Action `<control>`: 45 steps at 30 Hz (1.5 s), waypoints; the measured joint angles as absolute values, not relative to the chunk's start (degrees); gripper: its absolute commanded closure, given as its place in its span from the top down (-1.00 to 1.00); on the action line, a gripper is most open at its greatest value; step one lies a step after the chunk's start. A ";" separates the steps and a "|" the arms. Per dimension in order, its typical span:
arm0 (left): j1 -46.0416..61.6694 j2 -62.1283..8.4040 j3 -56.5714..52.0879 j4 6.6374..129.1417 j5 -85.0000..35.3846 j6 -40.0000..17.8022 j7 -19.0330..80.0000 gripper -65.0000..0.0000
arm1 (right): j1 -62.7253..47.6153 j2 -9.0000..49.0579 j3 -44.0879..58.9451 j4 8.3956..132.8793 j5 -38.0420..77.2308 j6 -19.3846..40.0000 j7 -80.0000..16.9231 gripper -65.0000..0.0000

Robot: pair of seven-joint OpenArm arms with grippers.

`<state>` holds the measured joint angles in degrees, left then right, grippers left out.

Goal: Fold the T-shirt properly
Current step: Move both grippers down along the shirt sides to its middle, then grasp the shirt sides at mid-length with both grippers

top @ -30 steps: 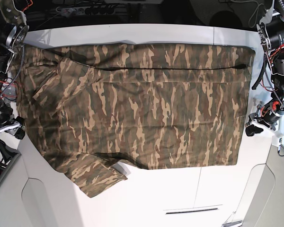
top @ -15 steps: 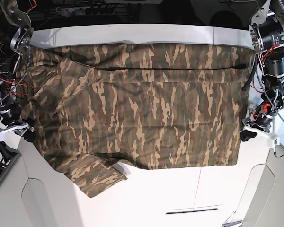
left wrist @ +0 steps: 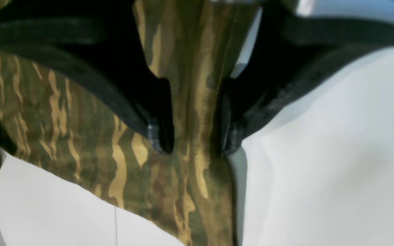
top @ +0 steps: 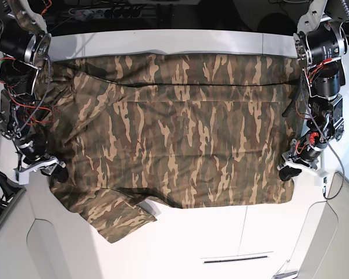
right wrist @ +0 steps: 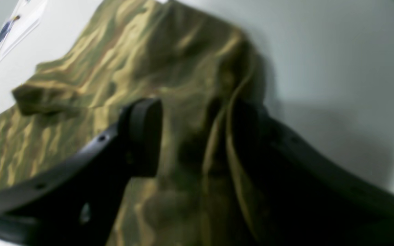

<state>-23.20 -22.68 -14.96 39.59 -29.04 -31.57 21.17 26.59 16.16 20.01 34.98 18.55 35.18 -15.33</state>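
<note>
I have the T-shirt (top: 180, 139) spread flat on the white worktop (top: 192, 244). At its left edge my right hand (right wrist: 193, 136) gapes around a soft fold; at its right edge my left hand (left wrist: 195, 133) straddles the limp hem, neither pinching

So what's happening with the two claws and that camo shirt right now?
Left gripper open, straddling the T-shirt edge. Right gripper open around a raised fold. Shirt spread on the white table. Nothing in the way.
</note>
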 measured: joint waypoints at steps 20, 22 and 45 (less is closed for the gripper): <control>-22.79 -24.99 -14.83 42.15 -32.25 -39.07 29.28 -1.00 | 25.87 15.97 16.73 43.59 14.48 34.52 -25.04 -1.00; -22.72 -25.15 -14.83 44.34 -32.56 -39.07 30.46 -1.00 | 25.58 15.86 16.73 45.58 14.39 34.50 -27.33 -1.00; -7.57 -31.27 -14.70 73.06 -44.12 -39.48 46.74 -1.00 | 9.74 20.82 16.67 70.28 22.87 34.59 -34.81 -1.00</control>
